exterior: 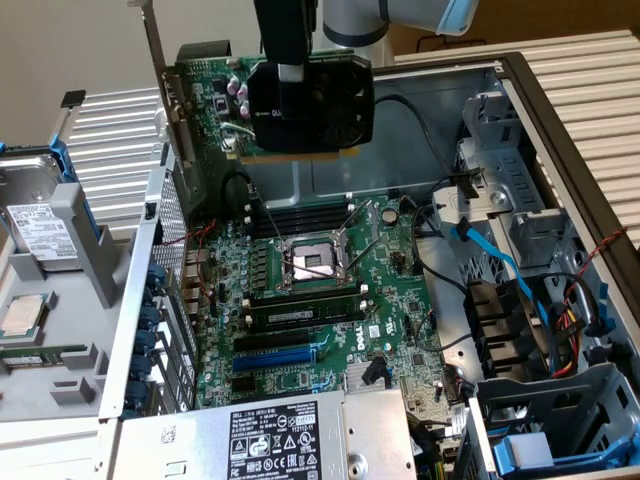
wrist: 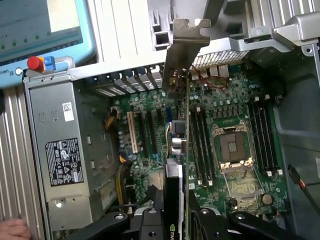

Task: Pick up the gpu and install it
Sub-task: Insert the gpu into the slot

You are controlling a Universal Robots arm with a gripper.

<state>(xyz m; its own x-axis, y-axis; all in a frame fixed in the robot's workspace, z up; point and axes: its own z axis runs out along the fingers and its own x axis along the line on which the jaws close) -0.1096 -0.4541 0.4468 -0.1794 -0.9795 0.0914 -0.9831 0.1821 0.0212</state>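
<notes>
The gpu (exterior: 325, 100) is a small green card with a black cooler block and a silver end bracket (wrist: 184, 47). It hangs in the air above the far part of the open computer case. My gripper (exterior: 290, 72) comes down from above and is shut on the card's cooler. In the wrist view the gpu (wrist: 175, 150) shows edge-on, clamped between my black fingers (wrist: 150, 222), over the green motherboard (wrist: 235, 190). Left of it in that view lie the expansion slots (wrist: 132, 132). The motherboard (exterior: 390, 290) lies flat in the case with its blue slots (exterior: 285, 352) near the front.
A silver power supply (exterior: 270, 430) sits along the case's near edge. Cables and a drive cage (exterior: 560, 420) crowd the exterior view's right. A hard drive (exterior: 40, 230) rests outside the case at the left. A pendant (wrist: 40, 30) and a person's hand (wrist: 12, 230) show in the wrist view.
</notes>
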